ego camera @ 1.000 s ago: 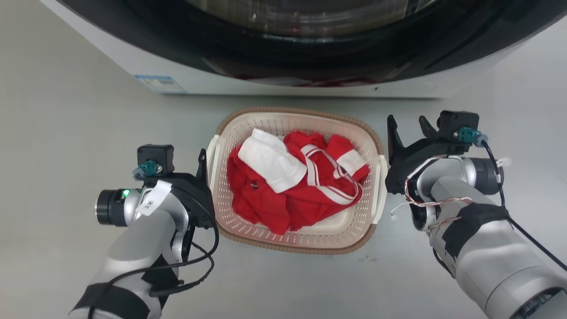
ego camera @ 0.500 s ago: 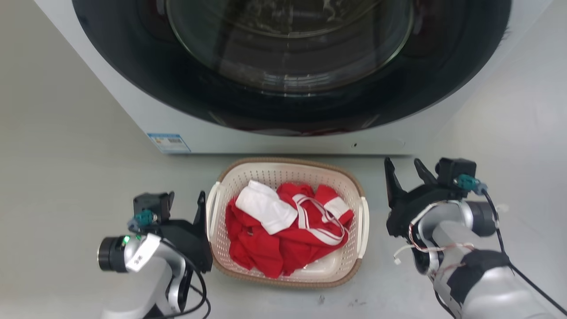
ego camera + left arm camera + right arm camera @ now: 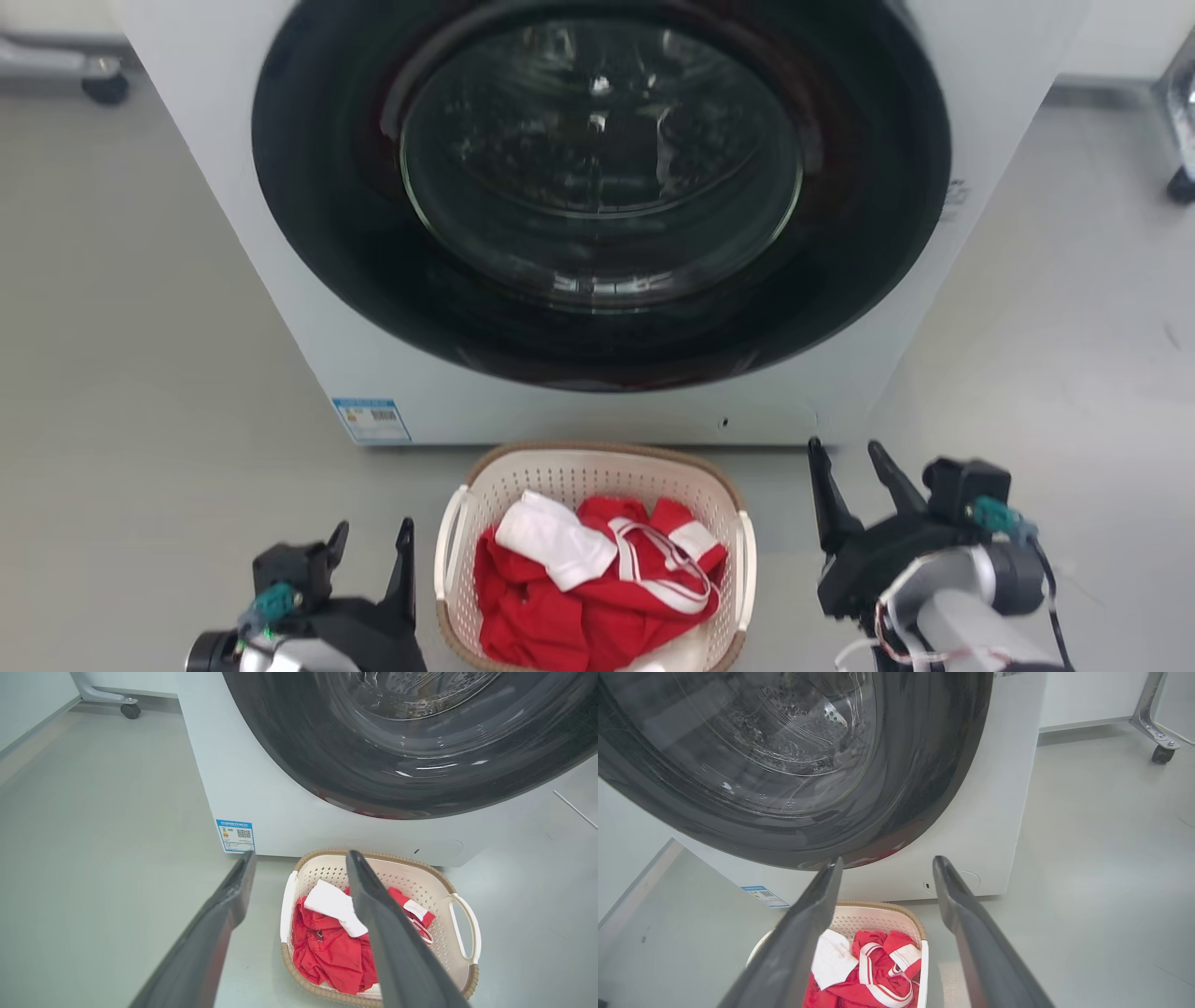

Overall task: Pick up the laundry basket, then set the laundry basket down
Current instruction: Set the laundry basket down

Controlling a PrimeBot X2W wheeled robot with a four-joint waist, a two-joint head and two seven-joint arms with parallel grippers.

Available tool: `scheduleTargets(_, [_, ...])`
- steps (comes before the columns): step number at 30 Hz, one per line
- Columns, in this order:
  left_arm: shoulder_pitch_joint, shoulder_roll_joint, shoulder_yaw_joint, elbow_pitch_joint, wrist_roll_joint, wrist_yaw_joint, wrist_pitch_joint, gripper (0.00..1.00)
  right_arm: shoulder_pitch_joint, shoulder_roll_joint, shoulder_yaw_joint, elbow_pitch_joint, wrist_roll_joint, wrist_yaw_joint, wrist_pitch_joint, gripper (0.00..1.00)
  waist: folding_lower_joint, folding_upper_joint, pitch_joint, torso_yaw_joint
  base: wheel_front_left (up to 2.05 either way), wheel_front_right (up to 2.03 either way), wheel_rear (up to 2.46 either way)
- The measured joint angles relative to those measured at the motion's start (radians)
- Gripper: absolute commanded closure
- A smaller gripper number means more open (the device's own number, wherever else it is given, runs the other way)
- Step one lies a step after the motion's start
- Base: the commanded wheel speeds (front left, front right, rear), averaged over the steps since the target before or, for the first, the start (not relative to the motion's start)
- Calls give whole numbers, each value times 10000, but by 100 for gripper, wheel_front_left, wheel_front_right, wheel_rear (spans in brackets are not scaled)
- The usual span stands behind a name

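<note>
The cream laundry basket (image 3: 597,471) with its brown rim rests on the grey floor just in front of the washing machine, holding red and white clothes (image 3: 588,583). To its left my left gripper (image 3: 371,546) stands open and empty, clear of the white side handle (image 3: 446,541). My right gripper (image 3: 851,467) is open too, a short way off the right handle (image 3: 747,569). From the left wrist view the basket (image 3: 420,877) lies beyond my spread fingers (image 3: 373,910). In the right wrist view the basket (image 3: 873,917) sits low between my fingers (image 3: 957,905).
A white washing machine (image 3: 943,112) with a big round dark glass door (image 3: 597,177) fills the space right behind the basket. Wheeled metal frame feet stand far left (image 3: 103,89) and far right (image 3: 1181,182). Grey floor spreads on both sides.
The head camera has tilted up and back, so the basket and arms sit lower and smaller and most of the washer door shows. Both grippers stand off the handles, with wider gaps.
</note>
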Motion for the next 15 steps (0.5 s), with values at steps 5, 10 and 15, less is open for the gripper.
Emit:
scheduleTargets(5, [1117, 119, 713, -865, 585, 0, 0, 0, 1256, -17, -667, -894, -614, -2, -2, 0, 0, 0, -748, -42, 0, 0, 0])
scheduleTargets(10, [2185, 125, 1469, -1843, 1252, 0, -2, 0, 2567, 4, -1427, -1918, -1337, -4, 0, 0, 0, 0, -1384, -86, 0, 0, 0])
scheduleTargets(15, [3149, 19, 2224, -2945, 1927, 2, -2, 0, 3621, 163, -2113, -3030, -2111, -29, 0, 0, 1, 0, -1769, -136, 0, 0, 0])
